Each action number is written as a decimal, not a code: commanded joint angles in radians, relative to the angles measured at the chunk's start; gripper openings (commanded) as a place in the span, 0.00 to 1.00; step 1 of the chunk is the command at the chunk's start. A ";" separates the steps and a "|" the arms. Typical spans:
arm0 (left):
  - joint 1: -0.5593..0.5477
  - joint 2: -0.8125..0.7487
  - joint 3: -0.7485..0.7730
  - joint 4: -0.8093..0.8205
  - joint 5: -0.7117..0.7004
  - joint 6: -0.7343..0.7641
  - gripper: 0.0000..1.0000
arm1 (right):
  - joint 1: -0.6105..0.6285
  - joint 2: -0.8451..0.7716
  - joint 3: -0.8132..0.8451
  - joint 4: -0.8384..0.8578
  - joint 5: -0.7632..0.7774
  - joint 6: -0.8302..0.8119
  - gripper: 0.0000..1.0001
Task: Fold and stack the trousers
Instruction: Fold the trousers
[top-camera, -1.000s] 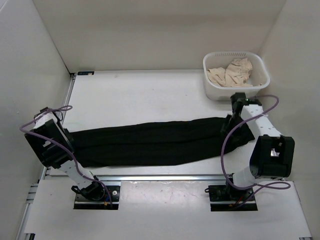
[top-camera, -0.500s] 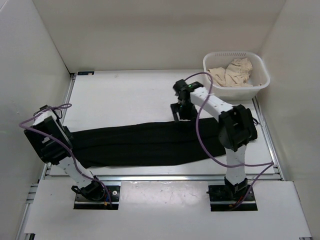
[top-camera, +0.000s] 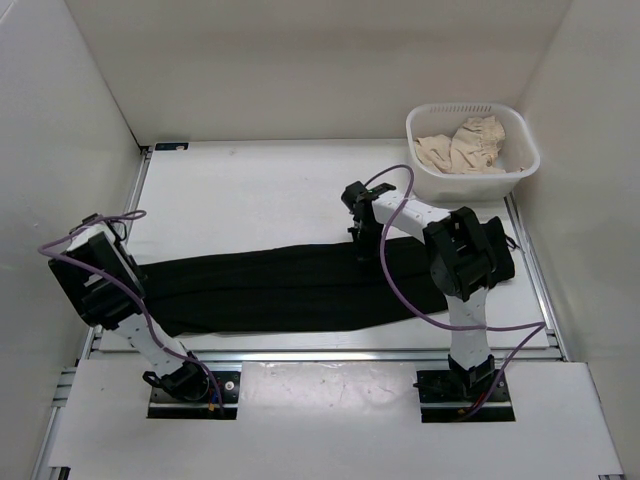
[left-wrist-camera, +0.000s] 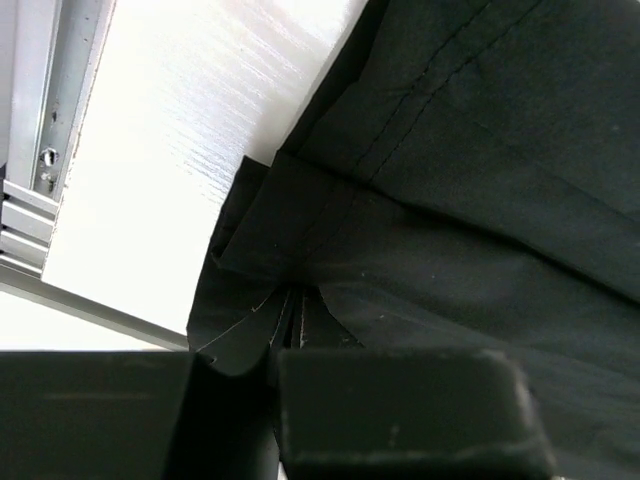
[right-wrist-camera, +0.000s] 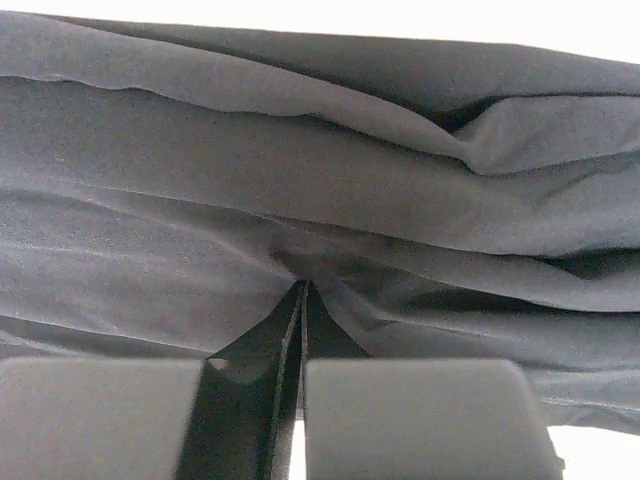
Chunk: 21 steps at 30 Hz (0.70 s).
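One pair, seemingly leg on leg; cross folds not yet made
On the table (top-camera: 250, 190), the trousers (top-camera: 300, 285) lie left of and nearer than the basket (top-camera: 440, 185) (left gripper (left-wrist-camera: 277, 345) clamps the end farthest from it, right gripper (right-wrist-camera: 302, 330) the cloth inside its edges, near mid-length).

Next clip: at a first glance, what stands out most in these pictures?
The black trousers dominate, laid out flat from left to right across the near part of the table. Both pincers are shut on a pinch of the fabric: the left pincer at the left end, the right pincer in from the far edge, a little right of the middle. A white basket in the far right corner holds crumpled beige cloth.
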 joint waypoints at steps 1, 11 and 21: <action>0.002 -0.073 0.043 0.014 0.006 0.000 0.14 | 0.005 -0.025 -0.006 0.041 -0.019 0.025 0.00; 0.002 -0.110 0.085 0.014 0.006 0.000 0.59 | -0.036 -0.104 0.014 0.050 -0.016 0.025 0.00; 0.041 0.041 0.112 0.074 0.096 0.000 0.61 | -0.036 -0.092 -0.019 0.049 -0.027 0.014 0.38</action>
